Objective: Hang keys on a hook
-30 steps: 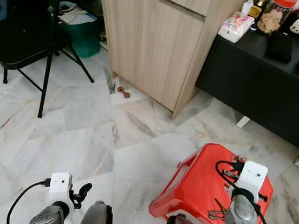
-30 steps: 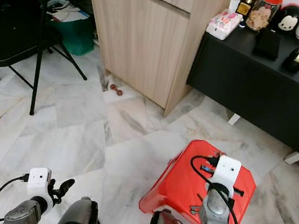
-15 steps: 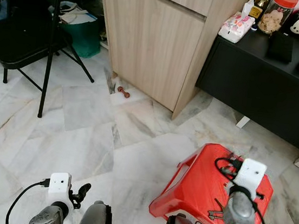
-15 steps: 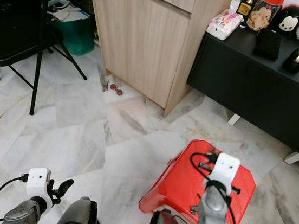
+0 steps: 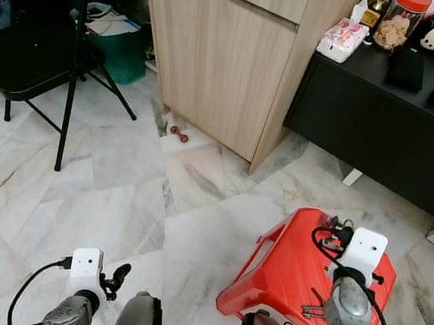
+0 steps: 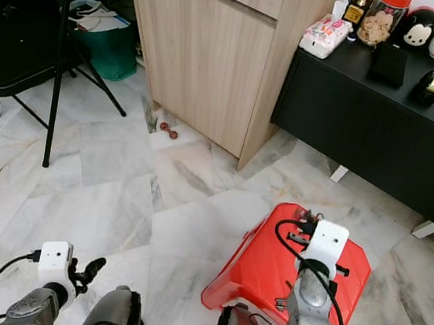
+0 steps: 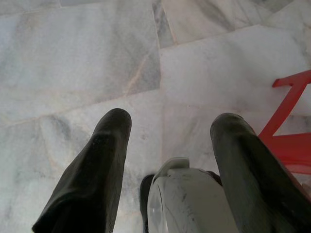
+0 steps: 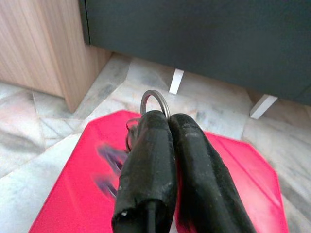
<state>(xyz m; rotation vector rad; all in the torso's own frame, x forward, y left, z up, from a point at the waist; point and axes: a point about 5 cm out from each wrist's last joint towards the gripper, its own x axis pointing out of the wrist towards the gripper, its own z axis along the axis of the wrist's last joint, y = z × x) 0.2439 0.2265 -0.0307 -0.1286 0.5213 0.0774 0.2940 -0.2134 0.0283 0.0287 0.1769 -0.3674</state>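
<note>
Right gripper (image 8: 167, 121) clenched on key ring (image 8: 154, 99), keys (image 8: 114, 162) dangling blurred above red stool (image 5: 287, 270); left gripper (image 7: 170, 126) spread, idle.

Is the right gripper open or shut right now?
Shut. The right gripper has its two black fingers pressed together, pinching the key ring above the red stool.

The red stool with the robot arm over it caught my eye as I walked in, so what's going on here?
The robot stands on a marble floor, bent over a red stool. Its right gripper is pinched shut on a key ring, holding it just above the stool's top. More keys show on the stool beside that arm. The left gripper hangs open over bare floor, idle. Nothing has been hung up yet; the keys are only in hand.
</note>
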